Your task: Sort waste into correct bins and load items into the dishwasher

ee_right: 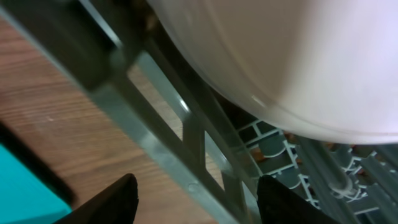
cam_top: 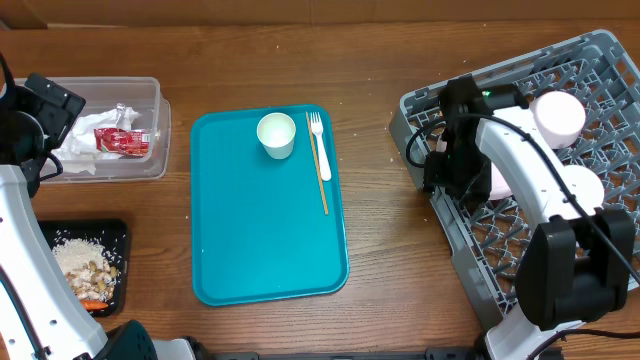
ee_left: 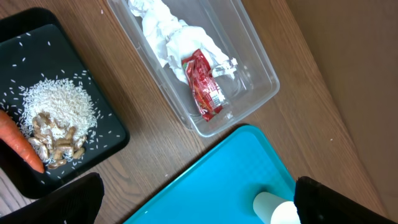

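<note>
On the teal tray (cam_top: pixel 250 250) stand a white cup (cam_top: pixel 276 134), a white fork and a wooden stick. Crumpled napkins (ee_left: pixel 168 31) and a red wrapper (ee_left: pixel 203 84) lie in the clear box (cam_top: pixel 150 165). The black tray (cam_top: pixel 120 235) holds rice (ee_left: pixel 59 102) and a carrot piece (ee_left: pixel 18 140). A pink plate (ee_right: pixel 298 56), a pink bowl (cam_top: pixel 557 115) and a white bowl (cam_top: pixel 578 187) sit in the grey rack (cam_top: pixel 600 60). My left gripper (ee_left: pixel 199 208) hangs open and empty near the clear box. My right gripper (ee_right: pixel 196 202) is open over the rack's left wall (ee_right: pixel 186 143), holding nothing.
The rack fills the right side of the table, tilted relative to its edges. The clear box and black tray line the left side, one behind the other. Bare wooden table (cam_top: pixel 375 230) shows between the teal tray and the rack.
</note>
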### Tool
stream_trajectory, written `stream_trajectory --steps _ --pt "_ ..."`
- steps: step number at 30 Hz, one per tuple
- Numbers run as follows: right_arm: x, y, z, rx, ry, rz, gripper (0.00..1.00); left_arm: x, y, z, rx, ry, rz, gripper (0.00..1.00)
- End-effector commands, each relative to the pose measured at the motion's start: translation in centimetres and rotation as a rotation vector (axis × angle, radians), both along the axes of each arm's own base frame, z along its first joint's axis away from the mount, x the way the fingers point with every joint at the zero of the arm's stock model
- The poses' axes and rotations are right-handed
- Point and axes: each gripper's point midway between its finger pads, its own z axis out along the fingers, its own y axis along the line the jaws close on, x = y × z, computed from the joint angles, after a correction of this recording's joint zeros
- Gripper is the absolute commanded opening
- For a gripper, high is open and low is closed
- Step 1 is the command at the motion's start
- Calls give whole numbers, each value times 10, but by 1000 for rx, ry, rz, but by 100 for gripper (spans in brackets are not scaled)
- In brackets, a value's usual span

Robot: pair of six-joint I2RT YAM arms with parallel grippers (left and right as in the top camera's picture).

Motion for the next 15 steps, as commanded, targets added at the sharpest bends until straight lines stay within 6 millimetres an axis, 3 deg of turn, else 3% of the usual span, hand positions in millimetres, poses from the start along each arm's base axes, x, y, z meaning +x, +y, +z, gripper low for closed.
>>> stream_trajectory --steps 1,3,6,11,15 --pt "-3 0 -6 7 6 3 57 0 0 0 -7 -3 11 100" --pt "1 1 -7 10 -9 3 49 0 0 0 -7 -3 11 100" --pt "9 4 -8 24 -43 1 29 0 0 1 -7 -4 11 100" --pt "32 8 -10 43 -137 1 17 0 0 0 -7 -3 11 100" --pt "49 11 -10 57 -202 -2 15 0 0 0 -7 -3 11 100"
